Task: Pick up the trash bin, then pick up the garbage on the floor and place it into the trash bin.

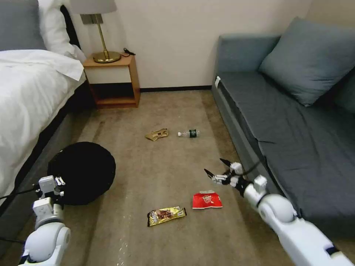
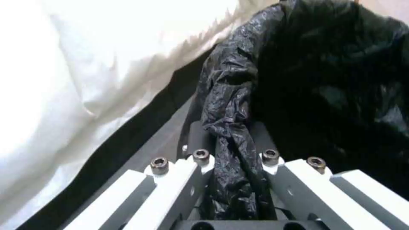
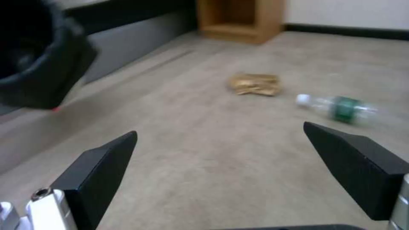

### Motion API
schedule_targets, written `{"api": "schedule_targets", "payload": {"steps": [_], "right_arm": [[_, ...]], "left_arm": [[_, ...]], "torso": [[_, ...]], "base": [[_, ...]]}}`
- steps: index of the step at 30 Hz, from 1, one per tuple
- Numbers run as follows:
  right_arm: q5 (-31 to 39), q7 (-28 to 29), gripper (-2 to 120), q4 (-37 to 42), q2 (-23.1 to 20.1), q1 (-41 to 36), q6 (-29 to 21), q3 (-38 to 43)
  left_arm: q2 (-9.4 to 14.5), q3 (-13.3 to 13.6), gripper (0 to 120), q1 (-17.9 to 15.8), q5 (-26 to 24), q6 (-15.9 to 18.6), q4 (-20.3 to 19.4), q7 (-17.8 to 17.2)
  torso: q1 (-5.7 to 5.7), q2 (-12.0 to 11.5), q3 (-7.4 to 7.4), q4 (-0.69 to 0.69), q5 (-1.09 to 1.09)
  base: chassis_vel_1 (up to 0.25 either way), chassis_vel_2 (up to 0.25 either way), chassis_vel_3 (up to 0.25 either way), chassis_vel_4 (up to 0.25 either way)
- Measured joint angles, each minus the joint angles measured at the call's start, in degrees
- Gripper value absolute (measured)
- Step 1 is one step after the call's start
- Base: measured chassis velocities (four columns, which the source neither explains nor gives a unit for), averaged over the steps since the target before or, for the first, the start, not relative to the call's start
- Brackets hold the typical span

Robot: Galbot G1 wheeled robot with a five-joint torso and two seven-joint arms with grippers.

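1. The left gripper (image 2: pixel 232 159) has its fingers pinched on the rim of the bin (image 1: pixel 83 171), with the crinkly black bag (image 2: pixel 230 105) squeezed between them.
2. The bin is on the left, right beside the bed (image 1: pixel 29 96). I cannot tell if it is off the floor.
3. The right gripper (image 1: pixel 218 168) hangs above the floor with its fingers wide apart and nothing in them. It is just past the red bag (image 1: pixel 207 200).
4. The candy wrapper (image 1: pixel 166 215) lies just beside the red bag. The tan paper (image 1: pixel 157 134) and the little bottle (image 1: pixel 189 133) lie farther off, near each other in the middle of the floor.
5. I think the step now is picking the first bit of trash. The candy wrapper is nearest, so go for that.
6. It is flat and thin. Come straight down, press to the floor, and pinch an edge or a puffy bit.
7. Keep the bin level and its mouth up, so the drop is easy.
8. The sofa (image 1: pixel 288 122) edge is close by the right arm. The bed is tight against the bin side.
9. The middle floor is open, so move there. The nightstand (image 1: pixel 112 79) is well away.
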Motion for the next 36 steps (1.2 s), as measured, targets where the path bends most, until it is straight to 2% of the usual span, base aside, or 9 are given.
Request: {"api": "schedule_targets", "payload": {"steps": [4,5,10,12,14,16,19,24,36], "right_arm": [[-0.4,-11.7,100,-11.8,2.5,15.5,-3.4,-13.4],[-0.4,-11.7,100,-11.8,2.5,15.5,-3.4,-13.4],[-7.9,-18.2,100,-20.0,9.3,20.4,-3.3,-21.4],[-8.6,-18.5,100,-20.5,9.7,20.4,-3.1,-21.7],[-14.0,-21.0,100,-24.8,12.9,20.5,-1.6,-23.0],[-14.4,-21.1,100,-25.0,13.1,20.5,-1.5,-23.1],[-20.3,-22.0,100,-30.7,16.5,20.3,0.9,-23.5],[-25.5,-22.0,100,-35.7,20.7,18.5,4.0,-20.7],[-35.2,-20.5,100,-43.2,25.0,17.3,9.3,-15.4]], "left_arm": [[0.2,0.5,6,-0.2,0.3,0.6,0.5,-0.3],[0.2,0.5,6,-0.2,0.3,0.6,0.5,-0.3],[-1.5,0.6,6,0.3,1.1,1.0,-0.7,-0.7],[-1.7,0.6,6,0.4,1.2,1.0,-0.8,-0.7],[-2.8,0.5,6,1.0,1.8,1.1,-1.8,-0.9],[-3.0,0.4,6,1.2,1.8,1.1,-2.0,-0.9],[-4.0,0.1,6,2.8,2.5,0.9,-3.7,-0.9],[-3.5,-0.7,6,4.0,2.4,0.5,-4.7,-0.9],[-2.8,-0.1,6,3.6,2.0,0.4,-4.1,-1.0]], "torso": [[0.0,0.0,0.0,0.01,-0.01],[0.0,0.0,0.0,0.01,-0.01],[0.0,0.0,0.0,0.02,0.0],[0.0,0.0,0.0,0.01,0.01],[0.0,0.0,0.0,-0.01,0.0],[0.0,0.0,0.0,0.0,0.0],[0.0,0.0,-0.01,0.0,-0.02],[0.0,0.0,-0.01,0.0,-0.01],[0.0,0.0,0.0,0.0,0.0]], "base": [[0.0,0.0,0.0,0.0],[0.0,0.0,0.0,0.0],[0.0,0.0,0.0,0.0],[0.0,0.0,0.0,0.0],[0.0,0.0,0.0,0.0],[0.0,0.0,0.0,0.0],[0.0,0.0,0.0,0.0],[0.0,0.0,0.0,0.0],[0.0,0.0,0.0,0.0]]}}
